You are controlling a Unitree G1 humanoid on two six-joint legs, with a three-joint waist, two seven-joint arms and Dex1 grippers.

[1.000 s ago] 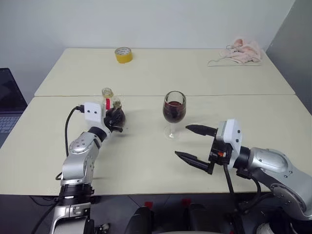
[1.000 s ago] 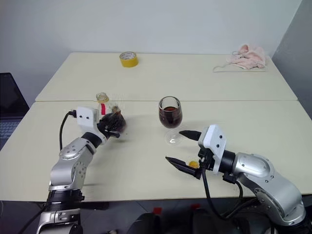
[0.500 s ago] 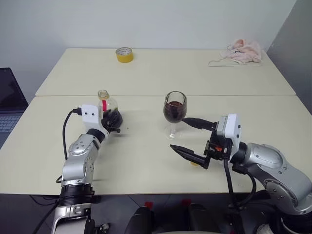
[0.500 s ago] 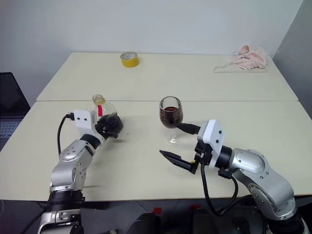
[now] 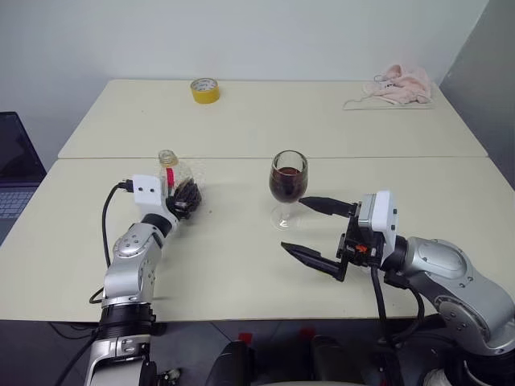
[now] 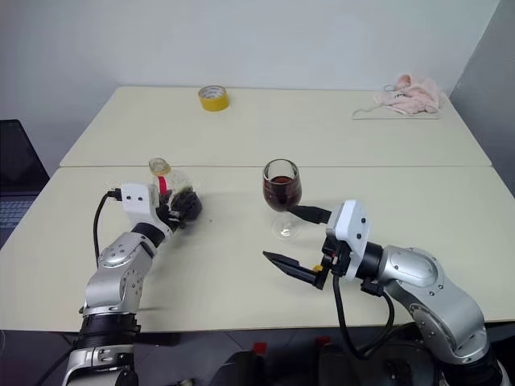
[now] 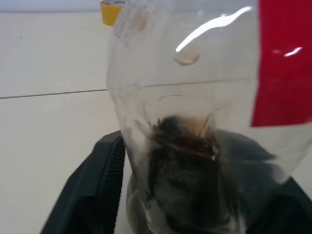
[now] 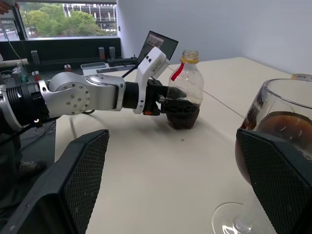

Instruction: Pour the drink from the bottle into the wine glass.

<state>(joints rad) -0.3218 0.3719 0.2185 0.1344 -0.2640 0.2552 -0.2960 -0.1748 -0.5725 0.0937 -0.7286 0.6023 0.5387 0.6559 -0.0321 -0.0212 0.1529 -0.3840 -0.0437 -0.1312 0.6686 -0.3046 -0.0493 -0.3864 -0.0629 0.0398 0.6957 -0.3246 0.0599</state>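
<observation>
The bottle [image 5: 170, 165] stands upright and uncapped on the table, left of centre, with a red neck label and a little dark drink at its bottom. My left gripper [image 5: 187, 201] is open around its lower body, one finger [image 7: 97, 185] on each side. The wine glass [image 5: 288, 181] stands at the table's middle, its bowl about half full of dark reddish-brown drink [image 8: 285, 131]. My right gripper [image 5: 310, 231] is open just right of the glass's stem, level and pointing left, with nothing between its fingers.
A yellow tape roll [image 5: 204, 89] lies at the far left, a pink cloth [image 5: 394, 83] at the far right corner. A laptop [image 5: 12, 169] sits off the table's left edge. A small yellow piece [image 6: 319, 268] lies under my right gripper.
My left gripper's fingers have spread apart from the bottle, which now stands straighter on the table. The right gripper has turned slightly to the left beside the glass.
</observation>
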